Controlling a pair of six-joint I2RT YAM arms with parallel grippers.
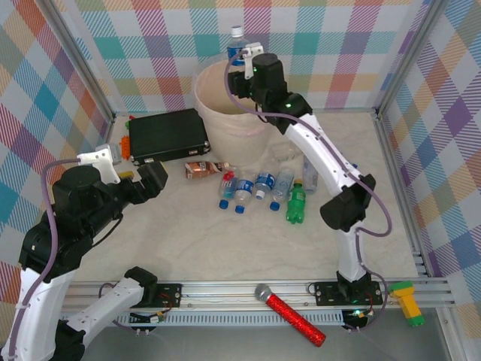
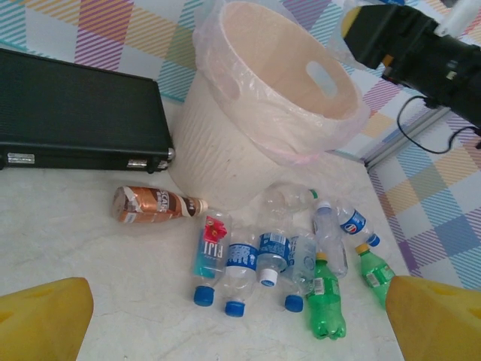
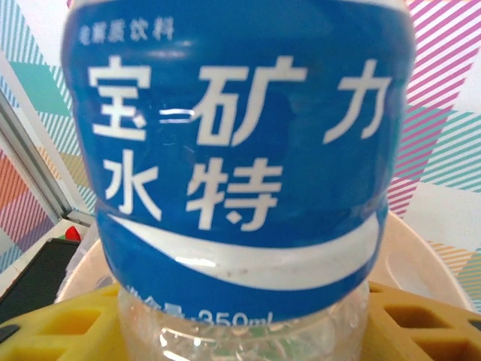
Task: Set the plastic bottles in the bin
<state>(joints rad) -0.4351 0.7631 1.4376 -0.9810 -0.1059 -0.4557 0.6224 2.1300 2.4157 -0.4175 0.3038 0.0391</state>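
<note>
Top external is showing me the right claw (image 1: 242,66) up at the far rim of the bin (image 1: 218,113). It is gripping a blue-labelled bottle (image 1: 237,43) upright, cap on top, so most of the bottle is standing above the fingers. On the right wrist view I am looking straight at that bottle's blue label. The yellow pads (image 3: 45,323) are pressing on its clear lower body from both sides, closed to the bottle's width. The pale rim of the bin is showing behind and below the bottle on both sides.

The left claw (image 1: 154,180) is hanging over the left part of the table (image 1: 188,241), near the black case (image 1: 167,134). Its fingers are spread wide and are holding nothing.

On the left wrist view I am seeing the other bottles lying on the table in front of the bin, ahead of that open claw and apart from it. A brown bottle (image 2: 154,204) is lying on its side nearest the case. Beside it a huddle of clear bottles (image 2: 263,252) with blue caps is lying close together. Two green bottles (image 2: 325,297) are lying at the right end of the row.

A red microphone (image 1: 289,312) is lying across the near rail.
</note>
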